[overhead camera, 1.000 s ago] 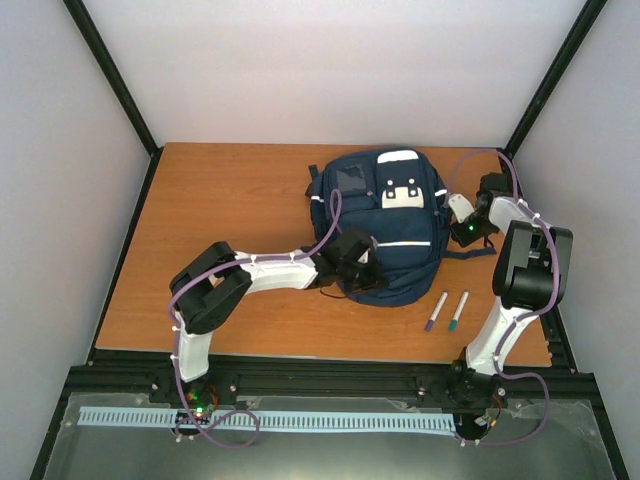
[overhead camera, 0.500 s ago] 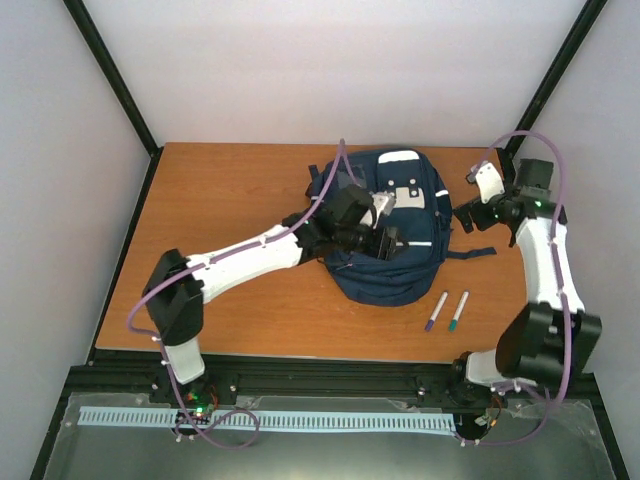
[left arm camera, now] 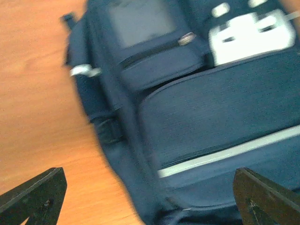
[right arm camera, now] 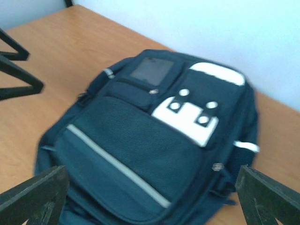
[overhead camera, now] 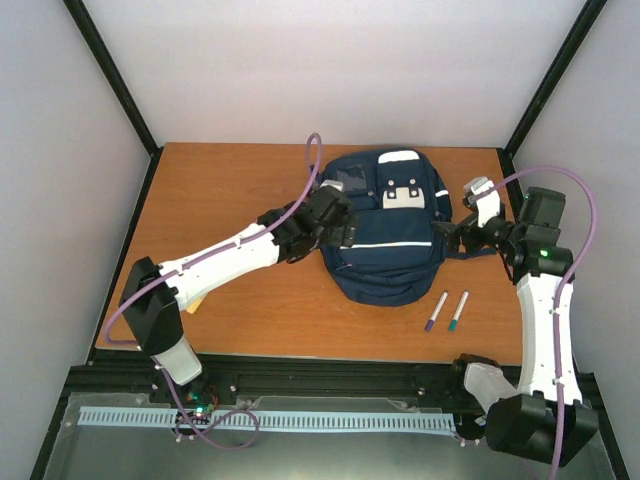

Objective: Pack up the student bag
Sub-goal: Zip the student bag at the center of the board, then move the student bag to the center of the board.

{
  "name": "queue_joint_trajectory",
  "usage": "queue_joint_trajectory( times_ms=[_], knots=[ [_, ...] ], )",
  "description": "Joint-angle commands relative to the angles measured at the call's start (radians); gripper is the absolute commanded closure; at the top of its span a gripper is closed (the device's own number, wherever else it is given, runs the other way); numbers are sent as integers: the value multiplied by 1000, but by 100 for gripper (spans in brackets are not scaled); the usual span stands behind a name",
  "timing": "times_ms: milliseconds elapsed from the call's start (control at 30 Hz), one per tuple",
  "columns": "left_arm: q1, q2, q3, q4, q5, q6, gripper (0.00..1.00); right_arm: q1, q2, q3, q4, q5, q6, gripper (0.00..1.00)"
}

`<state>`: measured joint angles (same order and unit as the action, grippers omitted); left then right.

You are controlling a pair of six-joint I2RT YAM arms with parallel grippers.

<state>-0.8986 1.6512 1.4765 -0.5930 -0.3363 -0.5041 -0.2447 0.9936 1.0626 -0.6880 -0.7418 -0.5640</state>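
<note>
Your student bag (overhead camera: 392, 240) lies flat on the brown table (overhead camera: 225, 190), a bit to the right of the middle and close to the back wall, with its front pockets facing up. Its white patch (overhead camera: 403, 194) and its little grey window pocket (overhead camera: 350, 180) are at the far end. Your left gripper (left arm camera: 149, 183) hangs over the bag's left side, and its two fingers are spread as wide as they go with nothing between them; you see only the bag and some table under them. Your left arm (overhead camera: 225, 255) stretches across the table from the near left corner to get there. Your right gripper (right arm camera: 151, 182) is just beside the bag's right side and looks at it from above; it is wide open too and holds nothing. A dark strap (overhead camera: 470, 252) sticks out from the bag's right side, under your right arm. Two pens lie side by side on the table near the bag's near right corner, one with a purple tip (overhead camera: 436, 311) and one with a green tip (overhead camera: 457, 311). They do not touch the bag
</note>
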Motion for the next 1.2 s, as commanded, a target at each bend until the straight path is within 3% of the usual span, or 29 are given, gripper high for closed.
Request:
queue_joint_trajectory(
  times_ms=[0, 233, 333, 467, 633, 733, 833, 900, 1000, 1167],
  knots=[
    [56, -24, -122, -74, -179, -80, 0, 72, 57, -37, -9, -105, 77, 0],
    [86, -159, -291, 32, -157, -35, 0, 232, 101, -60, 61, 81, 88, 0],
    [86, -167, -307, 41, -250, -9, 0, 260, 167, 37, 35, 72, 97, 0],
    [95, -188, -341, 93, -346, -21, 0, 274, 303, 256, -161, -17, 39, 0],
    [137, -271, -390, 191, -368, -125, 0, 282, 286, 228, -58, 62, 105, 0],
    [198, -249, -365, 79, -363, -365, 0, 285, 230, 160, 23, 143, 118, 0],
    [256, -135, -262, -58, -364, -375, 0, 285, 162, 66, 142, 271, 190, 0],
    [297, -100, -280, 3, -312, -335, 0, 285, 127, 17, 186, 377, 204, 0],
    [398, -9, -250, 32, -68, -333, 0, 284, 126, -24, 193, 446, 167, 0],
    [449, 146, -225, 126, 108, -259, 23, 269, 101, -119, 217, 383, 189, 3]
  ],
)
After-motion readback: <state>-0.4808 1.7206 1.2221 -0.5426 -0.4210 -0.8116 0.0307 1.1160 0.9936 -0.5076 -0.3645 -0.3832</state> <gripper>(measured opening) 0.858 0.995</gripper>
